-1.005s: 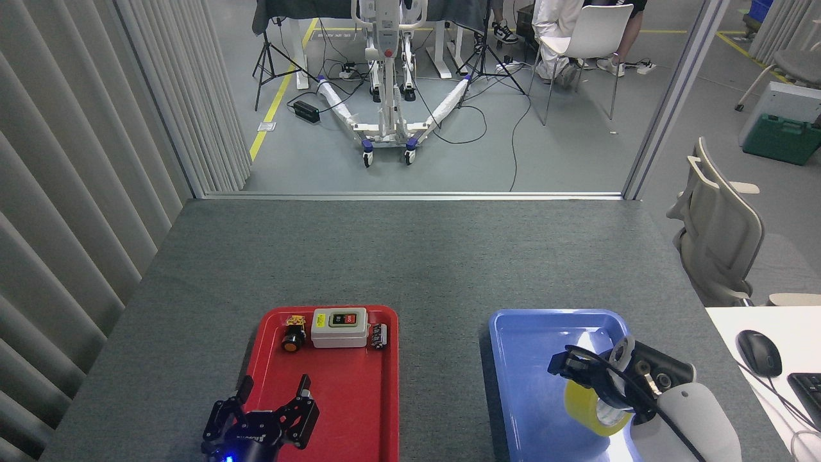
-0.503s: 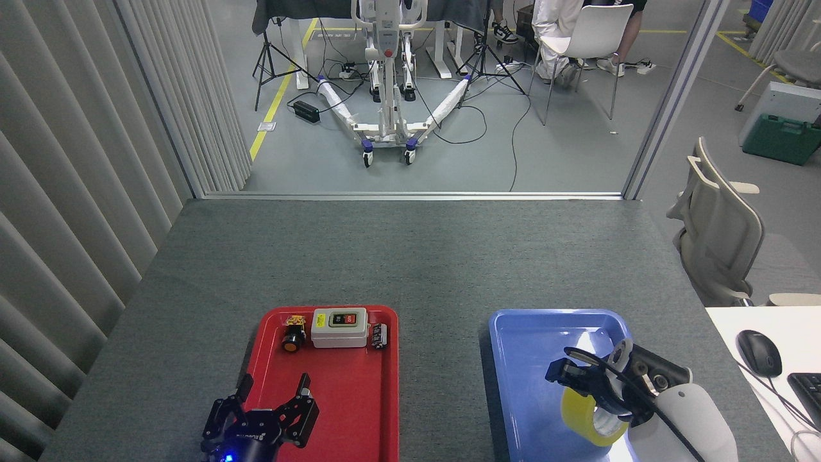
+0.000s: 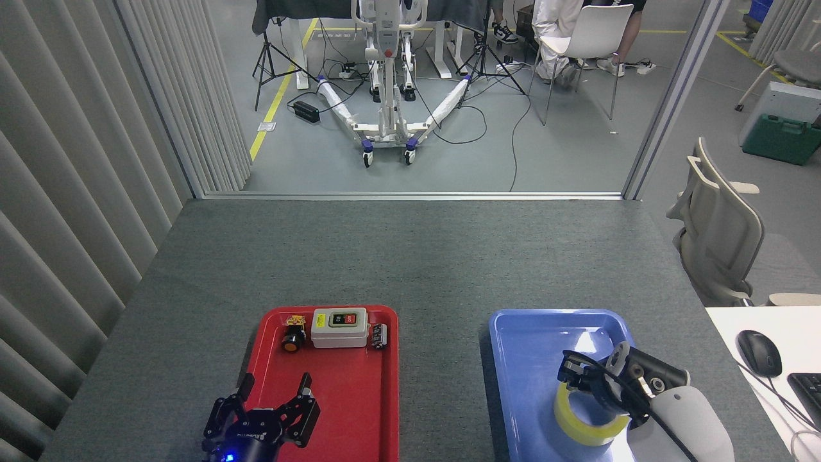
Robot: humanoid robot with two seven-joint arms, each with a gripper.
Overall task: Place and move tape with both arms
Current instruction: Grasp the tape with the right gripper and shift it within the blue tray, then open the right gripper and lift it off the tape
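Observation:
The tape, a yellow roll with a white core, lies low and nearly flat in the near right part of the blue tray. My right gripper reaches over the roll's far rim. Its black fingers are closed on that rim, and my white forearm hides the roll's near side. My left gripper hovers open over the near end of the red tray, with nothing between its fingers.
At the red tray's far end sit a grey switch box, a black push button and a small black part. A white desk with a mouse and keyboard adjoins on the right. An office chair stands beyond it.
My right gripper has lowered the tape and tipped it from upright towards flat on the blue tray. The left arm has not moved.

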